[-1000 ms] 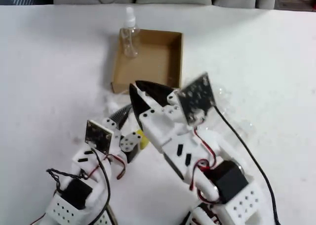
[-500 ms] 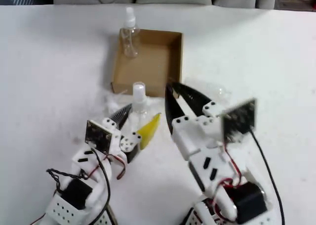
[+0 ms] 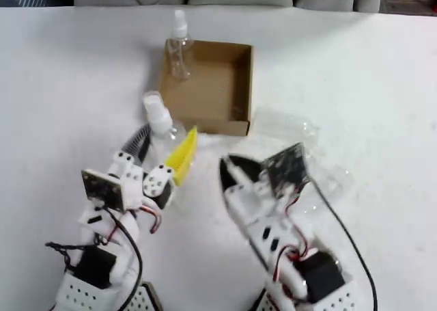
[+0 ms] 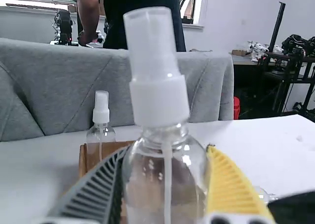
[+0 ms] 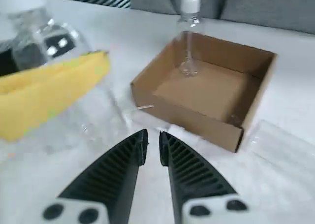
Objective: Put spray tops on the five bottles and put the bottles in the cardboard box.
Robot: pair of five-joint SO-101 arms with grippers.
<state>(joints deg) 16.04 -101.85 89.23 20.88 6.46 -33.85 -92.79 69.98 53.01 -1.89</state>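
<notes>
A clear plastic bottle (image 3: 162, 130), fitted with a white spray top whose thin dip tube is seen running down inside, is held upright in the left gripper (image 3: 160, 150), clamped at its shoulder between one black ribbed finger and one yellow finger. It is poised at about 7 o'clock from the middle of the cardboard box (image 3: 240, 85), just beside the box's near corner. A second capped bottle (image 3: 179, 51), of the same clear make, is stood inside the box at its 11 o'clock corner. The right gripper (image 3: 235, 169) is placed at about 5 o'clock from the box, its black jaws drawn nearly together with nothing between them. Loose clear bottles (image 3: 293, 130) are left lying on the white table (image 3: 382, 72) at the box's 4 o'clock.
</notes>
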